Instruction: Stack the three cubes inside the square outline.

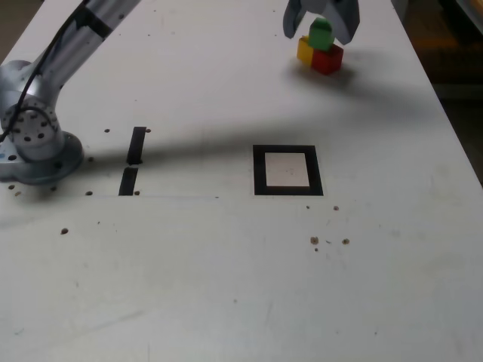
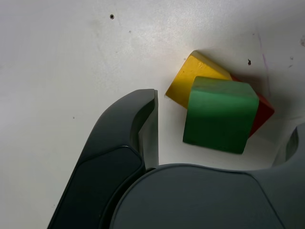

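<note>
The green cube (image 1: 321,34) sat on top of the yellow cube (image 1: 304,50) and the red cube (image 1: 327,59), which lay side by side and touching on the white table (image 1: 226,286), close to its far edge and toward the exterior view's right. In the wrist view the green cube (image 2: 219,114) covered the seam between the yellow cube (image 2: 188,81) and the red cube (image 2: 263,114), each showing only as a corner from beneath it.

The gripper (image 1: 323,16) hung over this cluster with its jaws spread wide, one dark finger (image 2: 143,124) standing clear of the green cube's side with bare table between them; the other finger barely entered the wrist view's edge. Nothing was pinched.

The square outline (image 1: 287,170) lay well apart from the cubes, nearer the table's middle, its white centre bare. Two short black strips (image 1: 134,158) lay further toward the exterior view's left, near the arm's grey base (image 1: 34,147).
</note>
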Robot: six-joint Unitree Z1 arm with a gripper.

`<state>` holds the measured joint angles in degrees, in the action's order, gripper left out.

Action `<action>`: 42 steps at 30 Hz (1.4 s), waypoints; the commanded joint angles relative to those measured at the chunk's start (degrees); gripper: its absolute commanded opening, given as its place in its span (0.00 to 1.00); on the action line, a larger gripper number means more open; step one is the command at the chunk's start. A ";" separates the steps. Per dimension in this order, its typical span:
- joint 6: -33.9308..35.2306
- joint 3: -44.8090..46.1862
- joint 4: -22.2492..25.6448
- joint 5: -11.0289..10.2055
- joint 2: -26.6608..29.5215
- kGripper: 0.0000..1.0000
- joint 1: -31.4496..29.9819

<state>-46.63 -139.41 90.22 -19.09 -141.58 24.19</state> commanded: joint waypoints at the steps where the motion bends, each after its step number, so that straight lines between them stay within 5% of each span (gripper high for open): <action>1: 0.26 -0.18 0.07 -0.04 -0.11 0.78 -0.01; 9: 1.43 -0.77 -0.24 -0.15 -0.69 0.45 0.04; 19: 1.43 -1.15 -0.36 0.77 -1.01 0.27 0.09; 31: 2.34 -0.43 1.60 1.27 3.40 0.21 -0.49; 38: 11.86 17.20 1.87 0.80 17.68 0.21 -1.16; 42: 21.80 28.33 -0.10 2.77 21.69 0.21 -1.16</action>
<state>-28.41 -120.47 90.37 -17.05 -126.20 23.07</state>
